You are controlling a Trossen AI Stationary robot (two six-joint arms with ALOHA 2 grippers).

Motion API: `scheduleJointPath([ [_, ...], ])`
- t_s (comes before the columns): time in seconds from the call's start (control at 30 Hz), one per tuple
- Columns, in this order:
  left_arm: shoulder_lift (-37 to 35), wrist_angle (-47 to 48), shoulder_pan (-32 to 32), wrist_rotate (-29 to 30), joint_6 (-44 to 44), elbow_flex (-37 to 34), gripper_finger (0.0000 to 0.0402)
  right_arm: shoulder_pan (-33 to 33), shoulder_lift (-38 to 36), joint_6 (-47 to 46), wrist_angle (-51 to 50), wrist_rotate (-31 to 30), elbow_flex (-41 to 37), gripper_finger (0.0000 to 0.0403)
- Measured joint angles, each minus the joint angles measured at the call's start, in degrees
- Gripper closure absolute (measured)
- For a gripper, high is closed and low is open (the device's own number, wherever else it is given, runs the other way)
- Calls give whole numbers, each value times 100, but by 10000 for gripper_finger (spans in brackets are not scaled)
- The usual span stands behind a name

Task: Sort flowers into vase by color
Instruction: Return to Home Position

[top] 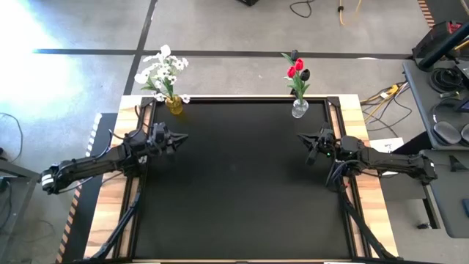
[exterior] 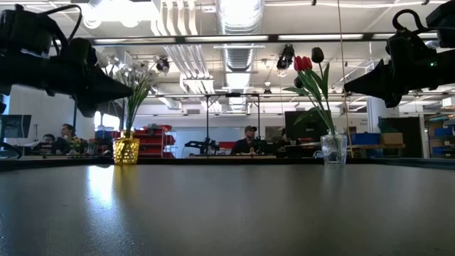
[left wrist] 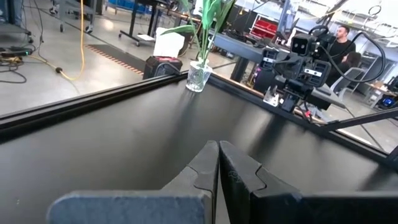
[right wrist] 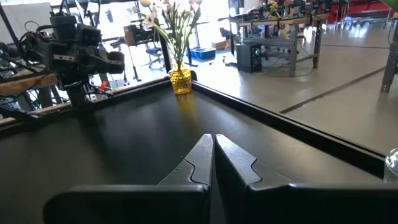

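Observation:
A yellow vase [top: 174,105] with white flowers [top: 163,70] stands at the table's far left corner; it also shows as the yellow vase [exterior: 126,151] in the low view and the yellow vase [right wrist: 180,81] in the right wrist view. A clear glass vase [top: 300,108] with red and dark tulips [top: 297,71] stands at the far right, seen too as the glass vase [exterior: 333,150] and the glass vase [left wrist: 198,76]. My left gripper [top: 183,137] hovers shut over the left side of the mat. My right gripper [top: 300,137] hovers shut over the right side. Both hold nothing.
The black mat [top: 234,191] covers the table inside a raised black rim, with wooden edges [top: 366,117] at each side. Cables and a desk [top: 447,88] lie to the right of the table. People sit in the room beyond the far edge [exterior: 249,139].

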State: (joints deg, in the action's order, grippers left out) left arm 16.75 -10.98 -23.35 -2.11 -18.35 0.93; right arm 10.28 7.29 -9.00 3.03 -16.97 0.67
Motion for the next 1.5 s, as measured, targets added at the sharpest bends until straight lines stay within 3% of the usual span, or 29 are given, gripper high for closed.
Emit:
scheduleJointPath([
  [1.5,337,-3,0,2,2,13,402,0,0,1,28,4,-7,394],
])
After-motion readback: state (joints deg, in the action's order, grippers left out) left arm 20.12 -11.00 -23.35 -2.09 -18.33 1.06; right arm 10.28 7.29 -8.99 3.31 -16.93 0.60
